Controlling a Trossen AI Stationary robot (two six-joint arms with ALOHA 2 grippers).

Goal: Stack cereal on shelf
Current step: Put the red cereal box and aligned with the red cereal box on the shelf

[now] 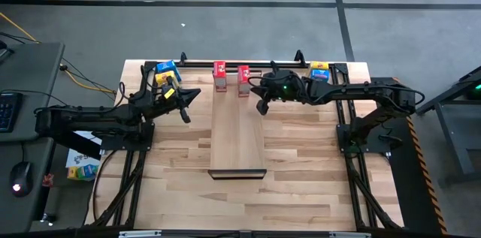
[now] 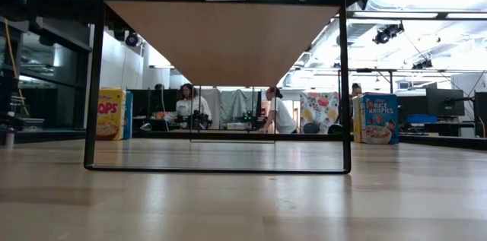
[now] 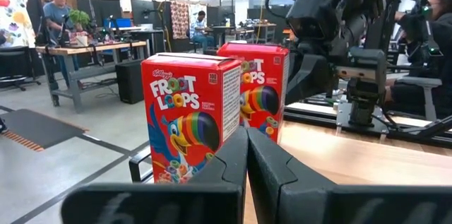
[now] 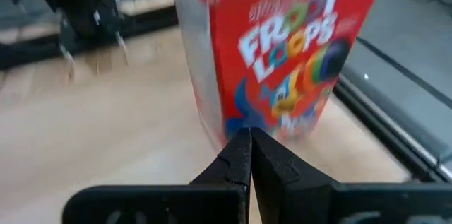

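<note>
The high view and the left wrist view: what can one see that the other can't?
Only the high view shows the whole shelf, the blue and yellow cereal boxes at the table's left and right back corners, and the left gripper shut beside the shelf, with the right gripper shut at the shelf's other edge.

Only the left wrist view shows the Froot Loops print on the two red boxes and people at desks behind.

Both show the two red boxes standing side by side and the right arm next to them.

The red cereal box (image 4: 272,54) is blurring and running off the right wrist picture's top edge; in the left wrist picture, the far red box (image 3: 258,86) is sitting half-hidden behind the nearer red box (image 3: 187,114).
</note>
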